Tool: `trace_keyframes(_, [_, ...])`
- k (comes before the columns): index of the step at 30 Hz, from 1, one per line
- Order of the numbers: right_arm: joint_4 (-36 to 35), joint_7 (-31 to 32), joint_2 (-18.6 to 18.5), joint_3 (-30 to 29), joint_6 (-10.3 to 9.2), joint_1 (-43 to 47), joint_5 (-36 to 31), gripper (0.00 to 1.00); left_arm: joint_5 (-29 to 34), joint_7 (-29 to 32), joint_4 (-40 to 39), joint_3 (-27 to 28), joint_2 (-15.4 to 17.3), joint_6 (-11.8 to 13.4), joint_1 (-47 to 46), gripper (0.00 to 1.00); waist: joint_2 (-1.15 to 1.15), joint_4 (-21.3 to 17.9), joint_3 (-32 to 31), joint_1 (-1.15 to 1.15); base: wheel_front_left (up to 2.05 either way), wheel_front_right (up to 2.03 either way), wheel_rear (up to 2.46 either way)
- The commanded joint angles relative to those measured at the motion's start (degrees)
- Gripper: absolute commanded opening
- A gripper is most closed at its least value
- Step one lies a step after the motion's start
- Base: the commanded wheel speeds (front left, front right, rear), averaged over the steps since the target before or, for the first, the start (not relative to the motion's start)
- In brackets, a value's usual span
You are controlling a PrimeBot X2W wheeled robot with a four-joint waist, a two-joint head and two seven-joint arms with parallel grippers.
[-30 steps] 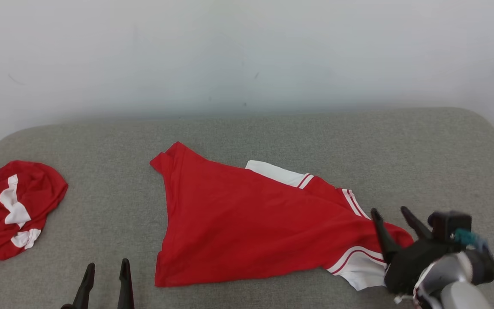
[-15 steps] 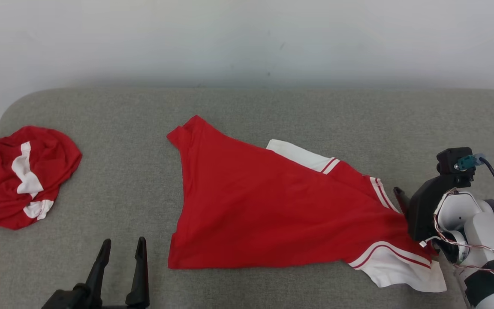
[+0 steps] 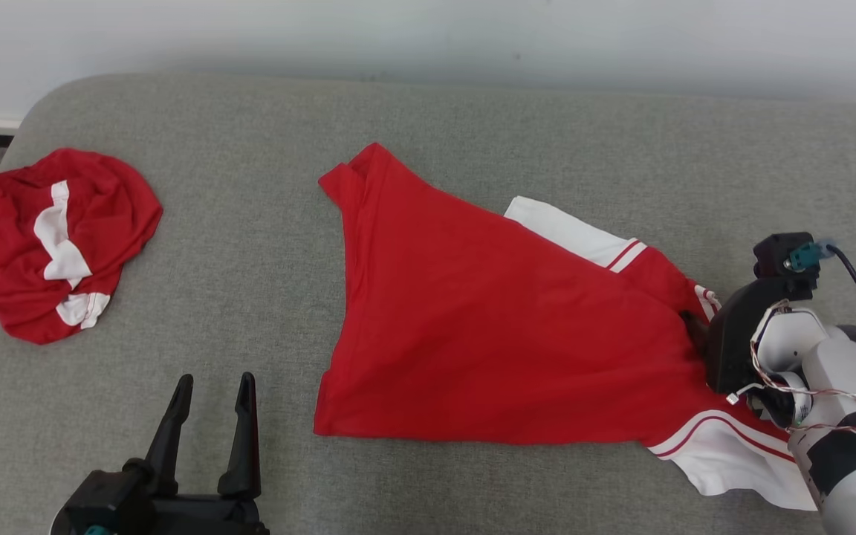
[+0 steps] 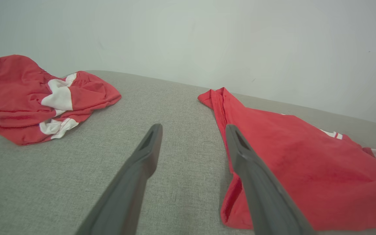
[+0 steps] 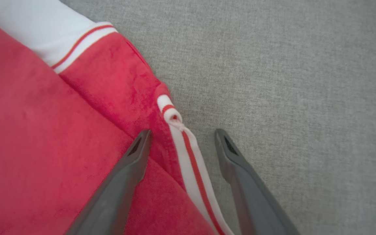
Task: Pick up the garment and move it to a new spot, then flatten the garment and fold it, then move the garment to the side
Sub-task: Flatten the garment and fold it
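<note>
The right arm has swung in. A second ago the right gripper [image 5: 181, 137] sat low by the white sleeve [image 3: 733, 461]; now it noses into the garment's edge out at 3 o'clock. The head camera has dipped too, so the slide of the whole scene is the camera's, not the cloth's.

The garment [image 3: 487, 327], red with white trim, lies across the middle of the grey cushion [image 3: 250, 223]. It is spread but skewed, one corner up at 11 o'clock and the sleeve trailing to 4 o'clock. A second, crumpled red garment [image 3: 49, 238] lies well apart at 9 o'clock.

Why there? The striped trim [image 5: 175, 120] is a doubled, firm edge, and I'd judge it the likeliest place to pinch for the pick-up.

Now the claw: the jaws stand wide and hold nothing. In the right wrist view, one finger is over red cloth and the other over bare cushion, with the stripe running between them. Whether the tips touch the fabric, I can't tell.

The left gripper [image 3: 217, 379] waits at 7 o'clock, equally wide and empty, just beside the garment's near edge.
</note>
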Motion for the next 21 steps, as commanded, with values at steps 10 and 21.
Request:
trace_keyframes(10, [-0.08, -6.0, -4.63, 3.35, -0.15, -5.83, 2.61, 0.0, -0.59, -0.06, -0.87, 0.46, 0.03, 0.21, -1.91, 1.0, -0.01, 0.67, 3.0, -0.01, 0.0, 0.0, 0.0])
trace_keyframes(21, [7.14, -16.19, -2.78, -4.82, -0.15, -17.29, -4.45, 0.0, -0.68, -0.06, -2.82, -0.68, 0.03, 0.15, -4.18, 1.0, -0.01, 2.47, 6.47, -0.01, 0.0, 0.0, 0.0])
